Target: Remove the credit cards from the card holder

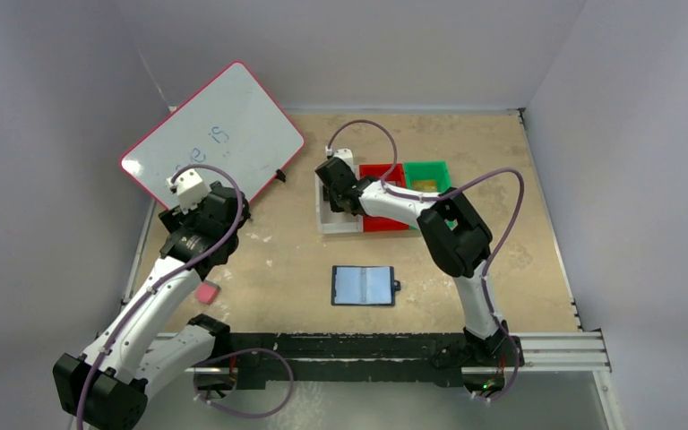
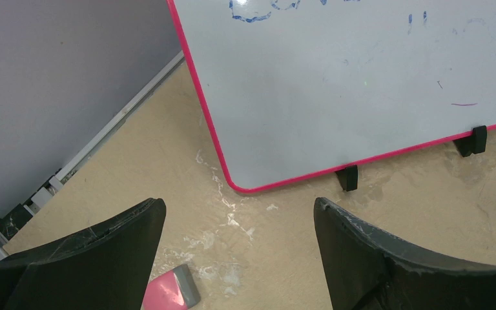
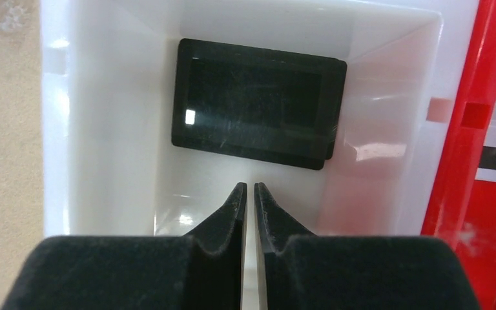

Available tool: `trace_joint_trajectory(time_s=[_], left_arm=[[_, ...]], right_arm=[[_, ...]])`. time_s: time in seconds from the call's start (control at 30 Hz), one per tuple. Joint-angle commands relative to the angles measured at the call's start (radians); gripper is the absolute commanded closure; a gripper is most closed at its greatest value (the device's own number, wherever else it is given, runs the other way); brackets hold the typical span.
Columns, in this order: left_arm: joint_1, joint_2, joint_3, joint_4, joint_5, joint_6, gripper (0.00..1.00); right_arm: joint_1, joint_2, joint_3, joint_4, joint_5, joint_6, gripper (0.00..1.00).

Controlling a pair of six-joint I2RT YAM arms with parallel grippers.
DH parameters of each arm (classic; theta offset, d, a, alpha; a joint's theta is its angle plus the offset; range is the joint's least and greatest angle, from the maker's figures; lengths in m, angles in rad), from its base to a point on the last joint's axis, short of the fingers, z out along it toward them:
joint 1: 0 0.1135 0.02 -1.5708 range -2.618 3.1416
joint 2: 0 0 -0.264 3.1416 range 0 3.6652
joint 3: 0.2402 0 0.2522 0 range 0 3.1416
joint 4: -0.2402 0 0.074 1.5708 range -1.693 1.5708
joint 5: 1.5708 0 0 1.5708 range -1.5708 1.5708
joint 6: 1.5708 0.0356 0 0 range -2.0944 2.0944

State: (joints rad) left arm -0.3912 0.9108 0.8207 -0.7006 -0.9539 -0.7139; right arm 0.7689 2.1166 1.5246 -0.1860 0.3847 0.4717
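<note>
The card holder (image 1: 363, 286) lies open on the table's near middle, light blue inside, its small tab on the right edge. In the right wrist view a black credit card (image 3: 258, 103) lies flat on the floor of the white bin (image 3: 103, 129), with a second dark edge showing under it. My right gripper (image 3: 250, 187) hangs just above that bin, shut to a thin slit with nothing between the fingers; seen from above, the right gripper (image 1: 339, 184) is over the bin's middle. My left gripper (image 2: 239, 205) is wide open and empty over bare table, far from the holder.
A red bin (image 1: 382, 221) and a green bin (image 1: 427, 175) stand right of the white bin (image 1: 333, 226); something tan lies in the green one. A pink-framed whiteboard (image 1: 219, 134) leans at the back left. A pink eraser (image 1: 208, 292) lies by the left arm.
</note>
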Motion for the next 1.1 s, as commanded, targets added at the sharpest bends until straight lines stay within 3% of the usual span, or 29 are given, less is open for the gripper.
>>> trace_joint_trajectory(time_s=[0.0,0.5,1.07], left_arm=[[0.004,-0.002,0.04,0.013,-0.012,0.008,0.15],[0.004,-0.014,0.04,0.013,-0.011,0.01,0.15],[0.004,-0.02,0.038,0.013,-0.013,0.01,0.15]], right_arm=[[0.04,-0.005,0.082,-0.054,0.117,0.008,0.89],[0.046,0.047,0.097,-0.052,0.089,0.171,0.9],[0.01,0.144,0.159,-0.042,0.165,0.196,0.9]])
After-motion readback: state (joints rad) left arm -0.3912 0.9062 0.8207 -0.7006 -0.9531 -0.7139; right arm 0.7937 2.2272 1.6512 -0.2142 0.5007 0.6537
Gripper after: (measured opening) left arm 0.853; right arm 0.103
